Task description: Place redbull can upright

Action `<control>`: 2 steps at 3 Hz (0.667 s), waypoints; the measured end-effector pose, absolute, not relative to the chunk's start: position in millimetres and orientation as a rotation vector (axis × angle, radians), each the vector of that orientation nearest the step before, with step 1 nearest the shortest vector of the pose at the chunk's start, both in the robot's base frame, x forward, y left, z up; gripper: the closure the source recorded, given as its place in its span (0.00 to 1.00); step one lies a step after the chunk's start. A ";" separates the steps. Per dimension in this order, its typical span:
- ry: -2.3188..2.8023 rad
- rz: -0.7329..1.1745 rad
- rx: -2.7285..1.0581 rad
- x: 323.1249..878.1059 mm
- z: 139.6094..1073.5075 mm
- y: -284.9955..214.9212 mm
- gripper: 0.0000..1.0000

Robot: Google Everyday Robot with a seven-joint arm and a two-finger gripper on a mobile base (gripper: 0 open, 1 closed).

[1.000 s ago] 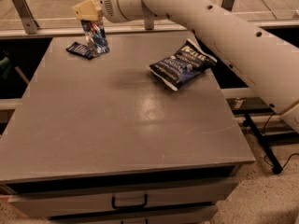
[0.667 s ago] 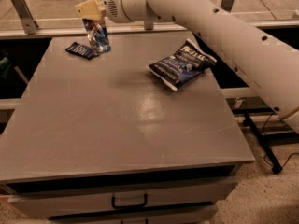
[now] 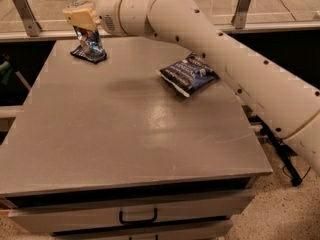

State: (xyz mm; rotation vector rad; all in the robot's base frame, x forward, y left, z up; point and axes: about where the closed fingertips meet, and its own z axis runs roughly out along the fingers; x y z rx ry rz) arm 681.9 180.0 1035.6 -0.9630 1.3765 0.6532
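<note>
Redbull can [image 3: 90, 41] is sitting directly under the gripper [image 3: 82, 25], its silver-and-blue body showing below the tan fingers [image 3: 79, 15] while its upper end is disappearing between them. The gripper is clamping the can by that upper end, pointing nearly level. The can is standing close to upright, leaning only slightly. Whether its base is touching the surface below the gripper or hanging just above it cannot be told.

Right below the gripper, at the foot of the can, a small flat dark-blue packet [image 3: 96, 59] is lying on the grey table [image 3: 125, 134], partly hidden behind the can. Whether can and packet are touching cannot be told.

Well off to the gripper's side, toward the middle of the table, a larger dark-blue snack bag [image 3: 189, 73] is lying flat, clearly apart from both can and packet.

The white arm [image 3: 225, 59] is stretching back from the gripper, passing above the snack bag and leaving the view at the lower right. Far below the gripper, at the table's near front, a drawer with a dark handle [image 3: 137, 217] is showing.
</note>
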 end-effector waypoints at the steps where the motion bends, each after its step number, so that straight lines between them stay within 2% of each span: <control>1: 1.300 0.608 -1.018 681.2 1021.0 189.3 1.00; 2: 1.260 0.626 -1.019 680.7 1002.4 191.2 1.00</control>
